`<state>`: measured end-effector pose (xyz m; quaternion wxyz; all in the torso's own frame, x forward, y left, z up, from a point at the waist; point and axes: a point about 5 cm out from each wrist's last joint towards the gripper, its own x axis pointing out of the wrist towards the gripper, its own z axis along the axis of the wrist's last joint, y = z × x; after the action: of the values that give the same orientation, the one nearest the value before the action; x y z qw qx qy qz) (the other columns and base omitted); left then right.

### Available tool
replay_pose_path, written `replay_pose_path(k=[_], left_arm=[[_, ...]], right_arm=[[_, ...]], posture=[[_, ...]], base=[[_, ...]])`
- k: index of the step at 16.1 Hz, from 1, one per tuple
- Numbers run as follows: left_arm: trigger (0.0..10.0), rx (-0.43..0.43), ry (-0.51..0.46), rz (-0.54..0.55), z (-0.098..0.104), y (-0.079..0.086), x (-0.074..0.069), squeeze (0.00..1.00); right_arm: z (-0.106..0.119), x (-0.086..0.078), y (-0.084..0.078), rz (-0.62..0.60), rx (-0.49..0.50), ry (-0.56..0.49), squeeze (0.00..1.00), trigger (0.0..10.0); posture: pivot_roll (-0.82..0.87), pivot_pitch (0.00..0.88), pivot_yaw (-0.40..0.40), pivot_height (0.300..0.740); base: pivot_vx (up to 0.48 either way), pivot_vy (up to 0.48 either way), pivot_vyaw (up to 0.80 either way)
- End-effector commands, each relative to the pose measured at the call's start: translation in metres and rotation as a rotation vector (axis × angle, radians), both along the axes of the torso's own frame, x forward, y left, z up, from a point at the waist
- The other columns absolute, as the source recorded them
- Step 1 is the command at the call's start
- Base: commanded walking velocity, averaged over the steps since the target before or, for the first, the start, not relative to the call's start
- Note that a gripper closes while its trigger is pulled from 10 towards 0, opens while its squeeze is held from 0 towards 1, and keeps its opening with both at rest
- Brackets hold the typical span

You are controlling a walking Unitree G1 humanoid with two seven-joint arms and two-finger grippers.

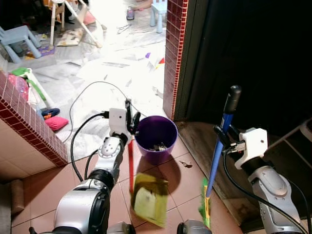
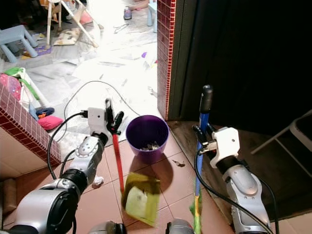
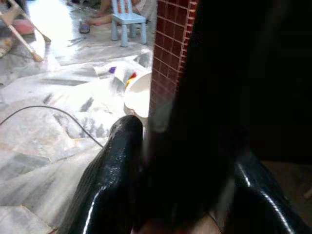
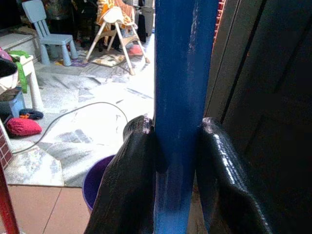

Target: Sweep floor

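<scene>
Terracotta tiled floor (image 1: 185, 180) gives way at the doorway to pale marble flooring (image 1: 126, 73) in the bright room beyond, with a red brick-tiled pillar (image 1: 173, 53) and a dark wooden door (image 1: 243, 58) on the right.

Against the pillar's foot, on the terracotta tiles, stands a round purple plastic bucket (image 1: 156, 139) with some debris already inside. In front of it hangs a yellow-green plastic dustpan (image 1: 150, 199), tilted, on a thin red handle (image 1: 130, 165). The left gripper (image 1: 130, 117) holds that handle's top; from the left wrist view I cannot tell how tightly the jaws close, since the handle blurs against the dark, though the head views suggest they clasp it.

On the right, a long blue broom handle with a black top grip (image 1: 222, 141) stands nearly upright, its green bristle end (image 1: 204, 204) near the floor beside the dustpan. The right gripper (image 1: 224, 139) has its jaws clamped firmly on either side of the blue shaft, well below the black grip.

My guess is the sweeping step is at hand: the dustpan wants setting down on the floor by the broom. A small white scrap (image 2: 97, 181) lies on the tiles by the left arm.
</scene>
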<state>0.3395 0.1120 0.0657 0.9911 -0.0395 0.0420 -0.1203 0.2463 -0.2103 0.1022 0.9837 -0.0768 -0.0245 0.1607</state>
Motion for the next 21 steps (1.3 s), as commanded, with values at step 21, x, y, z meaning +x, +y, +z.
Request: replay_pose_path(k=[21], left_arm=[[10.0,0.211,0.071,0.121,-0.003,0.035,0.006,0.00]], right_arm=[[0.013,0.006,0.006,0.027,0.007,-0.042,0.00,10.0]], posture=[[-0.30,0.000,0.039,0.740]], base=[[0.000,0.000,0.00]])
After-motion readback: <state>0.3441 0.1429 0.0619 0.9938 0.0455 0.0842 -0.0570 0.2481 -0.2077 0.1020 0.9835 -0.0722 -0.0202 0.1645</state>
